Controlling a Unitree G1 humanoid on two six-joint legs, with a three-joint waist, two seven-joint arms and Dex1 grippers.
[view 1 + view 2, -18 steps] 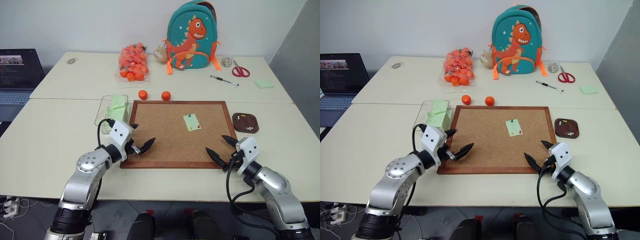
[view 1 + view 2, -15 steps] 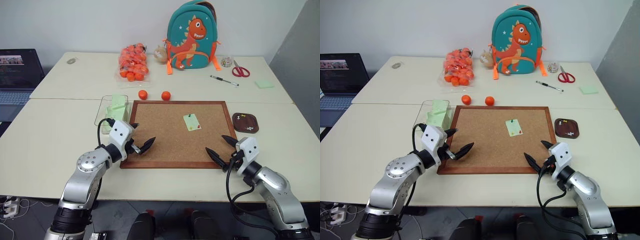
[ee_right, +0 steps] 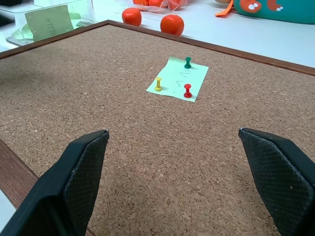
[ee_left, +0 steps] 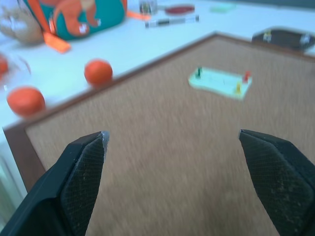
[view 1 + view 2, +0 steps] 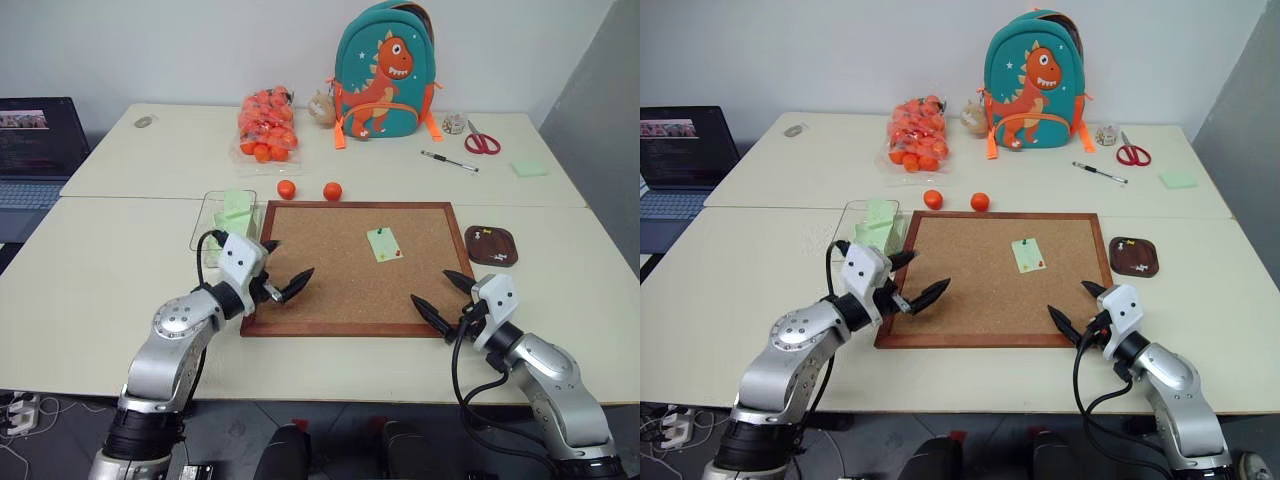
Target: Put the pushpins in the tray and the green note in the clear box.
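Note:
The green note (image 5: 384,244) lies on a cork board (image 5: 330,285), right of its middle, held by three pushpins: green (image 3: 187,62), yellow (image 3: 158,83) and red (image 3: 187,90). The dark brown tray (image 5: 503,244) sits just right of the board with a few small pins in it. Off the board's far-left corner stands the clear box (image 5: 208,228), holding green slips. My left gripper (image 5: 292,258) hovers open over the board's near-left part. Over the near-right corner my right gripper (image 5: 430,287) is also open, with nothing between its fingers.
Two orange balls (image 5: 286,189) lie just beyond the board, with a bag of more (image 5: 266,125) behind. A dinosaur backpack (image 5: 380,70), pen (image 5: 448,161), scissors (image 5: 481,141) and green sticky pad (image 5: 528,168) sit at the back right. A laptop (image 5: 35,140) is far left.
My left gripper has edged slightly farther onto the board. The right gripper, note and pins have not moved.

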